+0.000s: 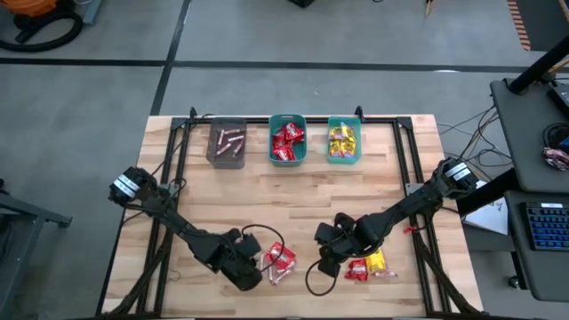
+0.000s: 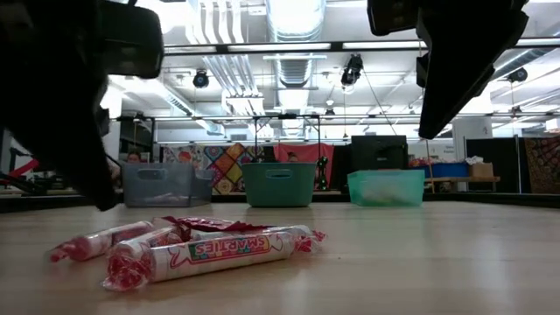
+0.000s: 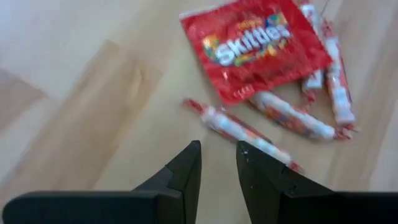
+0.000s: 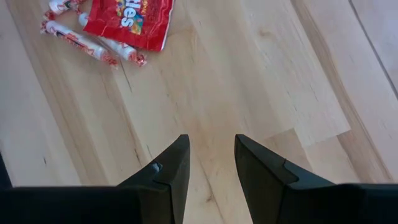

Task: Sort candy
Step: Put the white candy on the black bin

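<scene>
A red Skittles packet (image 3: 255, 46) lies flat on the wooden table with several pinkish Smarties rolls (image 3: 239, 127) beside and under it; the same pile (image 1: 278, 260) sits near the front middle. My left gripper (image 1: 255, 267) hovers at the pile's left side, pointing steeply down, open (image 3: 217, 163), with bare wood in its gap and one roll just past a fingertip. My right gripper (image 1: 325, 260), right of that pile, is open (image 4: 211, 163) over bare wood. A second pile of red and yellow packets (image 1: 369, 265) lies under the right arm.
Three bins stand in a row at the far edge: a grey one (image 1: 226, 142) with stick rolls, a teal one (image 1: 287, 140) with red packets, and a green one (image 1: 343, 140) with yellow packets. Black frame rails (image 1: 169, 213) run along the table's sides.
</scene>
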